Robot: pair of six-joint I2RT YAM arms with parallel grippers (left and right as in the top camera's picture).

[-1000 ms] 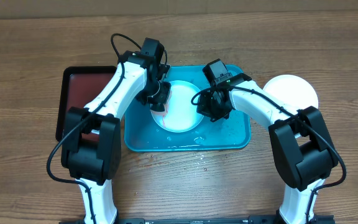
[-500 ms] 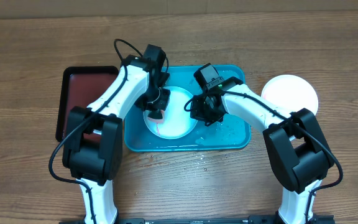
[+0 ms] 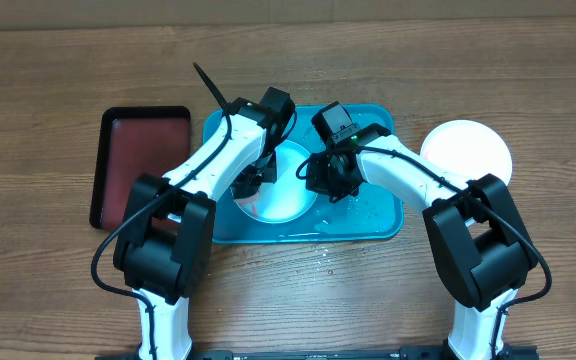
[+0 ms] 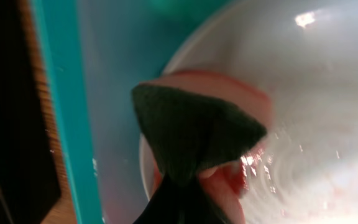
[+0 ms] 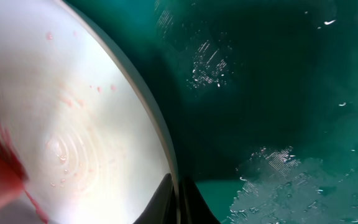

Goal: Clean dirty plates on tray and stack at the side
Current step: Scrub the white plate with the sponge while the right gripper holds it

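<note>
1. Left fingers (image 3: 251,180) were clamped on a dark green sponge (image 4: 191,130), which was pressed onto the left part of the plate (image 3: 286,195). The pinch sat at the frame edge, so I couldn't tell how deep the grip was.
2. Right fingers (image 3: 326,183) were closed on the plate's right rim, bracing it. Only a sliver of rim sat between them.
3. The plate lay in the tray (image 3: 368,225), left of centre and wet. A red smear (image 4: 229,180) sat under and beside the sponge, with faint pink specks across the white middle. Not clean yet, in my read.
4. A white plate (image 3: 468,148) sat on the counter (image 3: 528,80) right of the tray, well apart.
5. Risk: the rim grip was shallow and wet, so a hard scrub could pop the plate loose and slide it through the water (image 5: 272,168) on the tray.
6. Risk: the sponge looked loaded with red, so more passes might only spread it.
7. Risk: both wrists crowded one plate, so a wide stroke rightward could knock them together.
</note>
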